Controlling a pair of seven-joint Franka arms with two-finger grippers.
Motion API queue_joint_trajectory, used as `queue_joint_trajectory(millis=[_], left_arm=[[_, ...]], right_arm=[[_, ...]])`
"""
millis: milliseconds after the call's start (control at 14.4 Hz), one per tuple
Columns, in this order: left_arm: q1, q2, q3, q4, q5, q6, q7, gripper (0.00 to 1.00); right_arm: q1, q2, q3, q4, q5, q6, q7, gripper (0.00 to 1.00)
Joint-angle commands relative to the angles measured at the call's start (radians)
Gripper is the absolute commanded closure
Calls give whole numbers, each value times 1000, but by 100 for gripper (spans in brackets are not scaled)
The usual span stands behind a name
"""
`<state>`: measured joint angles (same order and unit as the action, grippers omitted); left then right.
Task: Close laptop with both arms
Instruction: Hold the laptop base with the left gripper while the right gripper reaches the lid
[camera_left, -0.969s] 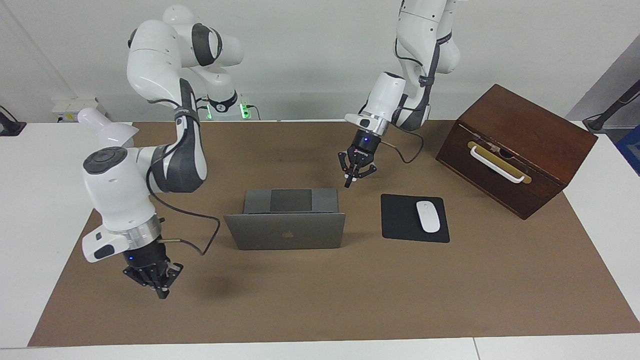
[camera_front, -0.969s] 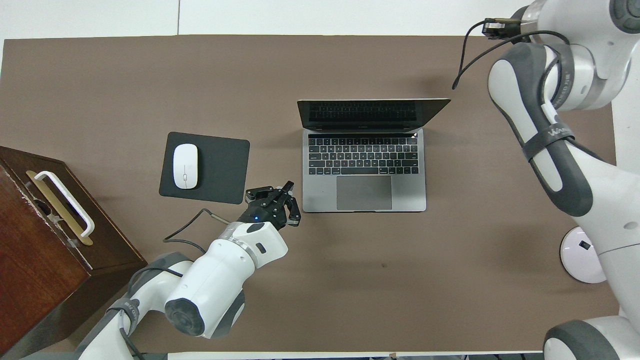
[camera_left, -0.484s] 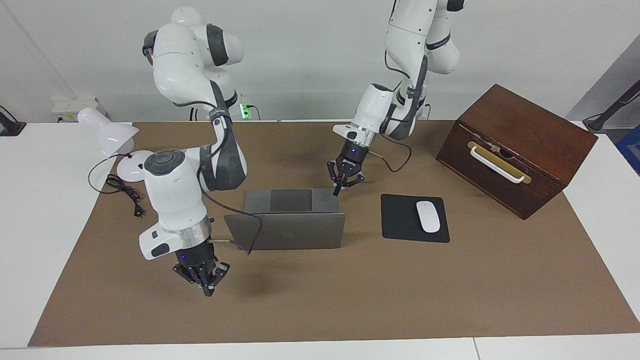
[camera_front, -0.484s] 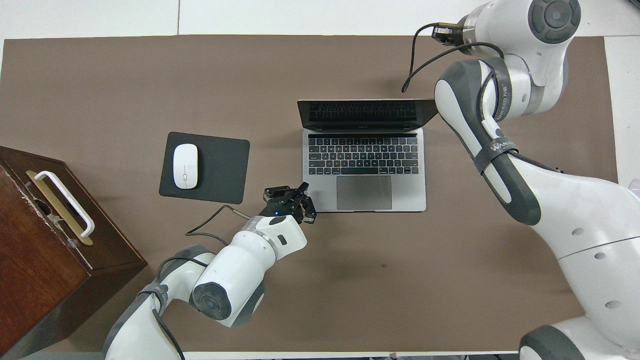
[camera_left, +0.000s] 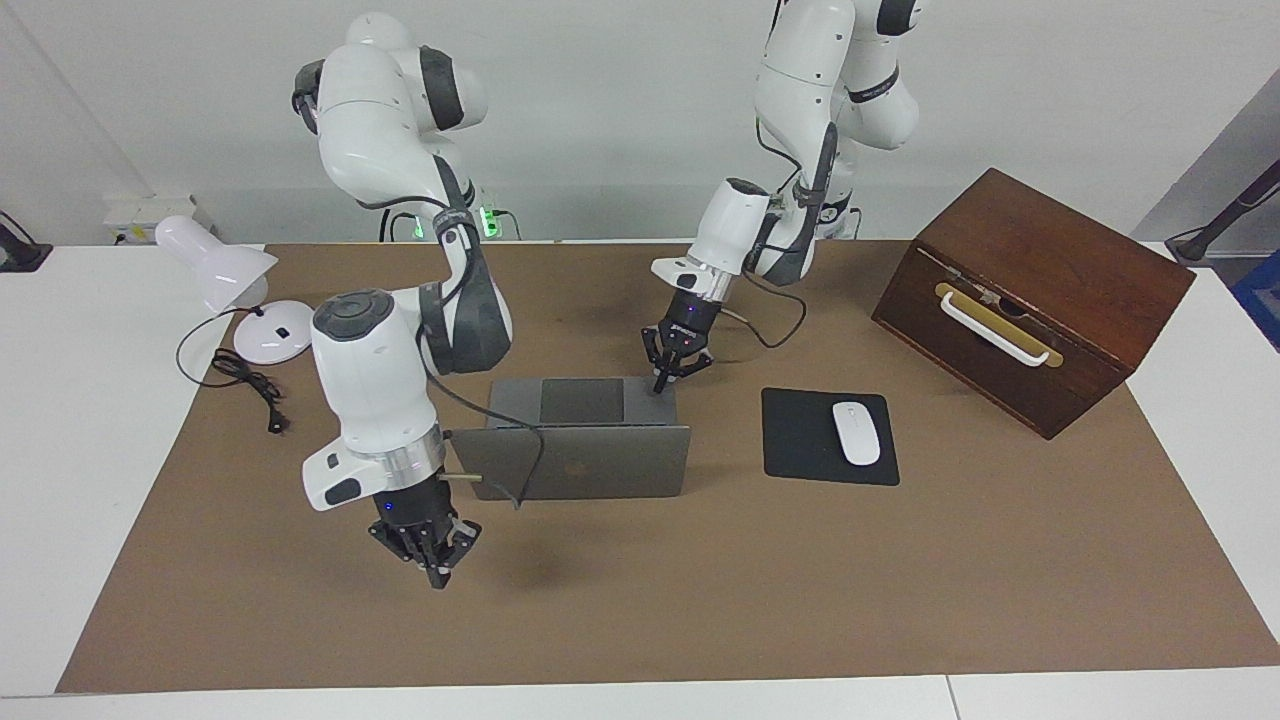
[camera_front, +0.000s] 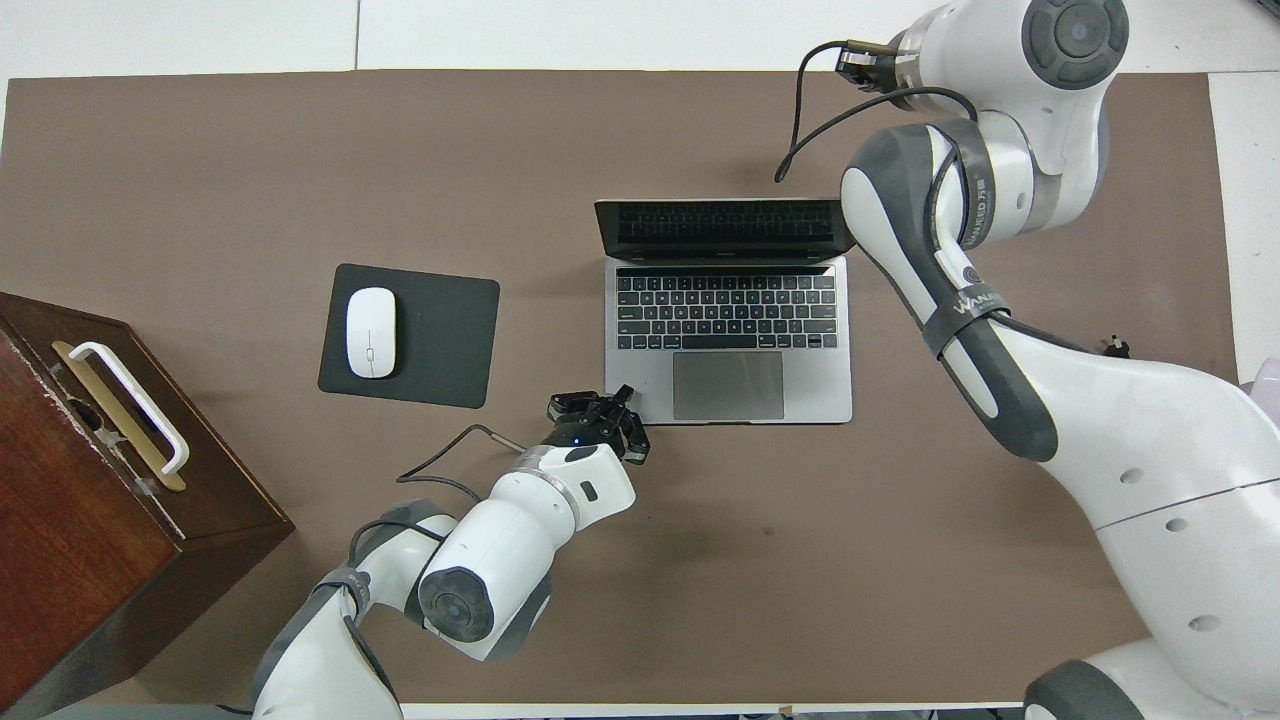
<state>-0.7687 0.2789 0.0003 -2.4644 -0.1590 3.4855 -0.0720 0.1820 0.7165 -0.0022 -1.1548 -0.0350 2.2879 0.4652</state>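
Observation:
The silver-grey laptop (camera_left: 570, 462) (camera_front: 730, 330) stands open on the brown mat, its lid upright and its screen facing the robots. My left gripper (camera_left: 659, 386) (camera_front: 622, 398) is shut, tips pointing down at the keyboard deck's corner nearest the robots, toward the left arm's end; it seems to touch the deck. My right gripper (camera_left: 436, 577) is shut and holds nothing. It hangs well above the mat, just off the lid's corner at the right arm's end. In the overhead view that gripper is partly hidden under its own wrist.
A black mouse pad (camera_left: 800, 440) (camera_front: 440, 340) with a white mouse (camera_left: 856, 432) (camera_front: 370, 332) lies beside the laptop toward the left arm's end. A brown wooden box (camera_left: 1030, 300) (camera_front: 90, 480) stands past it. A white desk lamp (camera_left: 215, 265) stands at the right arm's end.
The right arm has swung in from its end of the table toward the laptop's lid. The left gripper has come down and across onto the deck's corner. The laptop has not moved.

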Motion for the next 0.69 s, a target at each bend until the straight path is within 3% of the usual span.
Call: queue_joint_trajectory(millis=[0,484,623], left_arm=[[-20,16,15,6,-25,20,4,100],[-20,16,17,-24,-24,18,44,100],[-20,14,17,-28,-24,18,57,100]], right_arm=[[30,-22,-5,9,-19,-79,61,100],[77,-107,13,9,-2,-306,87,100],[70,-120,51,9,-2,-367,84,100]])
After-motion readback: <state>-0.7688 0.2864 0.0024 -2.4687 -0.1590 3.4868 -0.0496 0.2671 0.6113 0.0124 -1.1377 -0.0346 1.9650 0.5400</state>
